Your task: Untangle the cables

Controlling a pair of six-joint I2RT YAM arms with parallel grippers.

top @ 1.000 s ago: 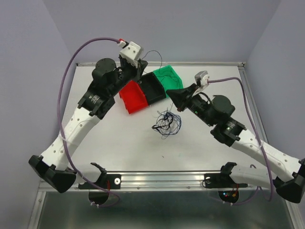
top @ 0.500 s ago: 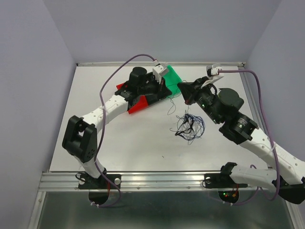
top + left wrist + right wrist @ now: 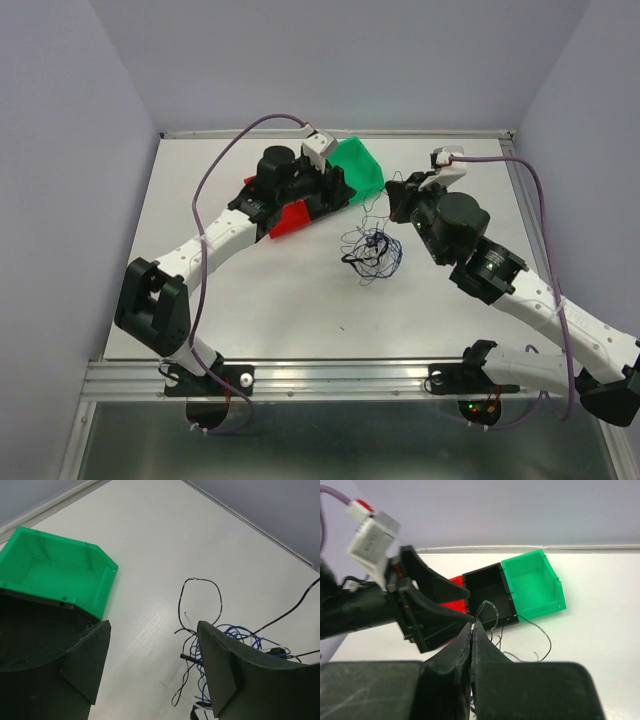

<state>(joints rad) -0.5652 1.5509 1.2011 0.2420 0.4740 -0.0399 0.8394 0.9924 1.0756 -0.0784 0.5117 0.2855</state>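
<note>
Cables (image 3: 372,250): thin dark blue, black and whitish strands in one loose scribbly clump, lying about the middle of the tabletop (image 3: 250,300), a little toward its far edge and right edge; the knot is not yet undone. The clump has no clear long axis; a few loose strands lead from it toward the far right corner, up to the right gripper (image 3: 471,630). Right gripper: jaws pressed together, only a slit between them; a black loop springs from their tip in the wrist view, so they appear to pinch one strand. Left gripper (image 3: 152,630): jaws wide, nothing between them but bare tabletop and one stray black loop; it hangs over the bins, with the clump lying from it toward the near right corner. The clump lies between the two grippers, and the right one is the nearer. Green bin (image 3: 362,165), black bin (image 3: 487,592) and red bin (image 3: 292,218): set side by side in a row near the far edge, just beside the clump; the green one shows nothing inside. Judgement: the coming move turns on the left jaws closing on a strand at the clump's near side, then the two drawing apart.
</note>
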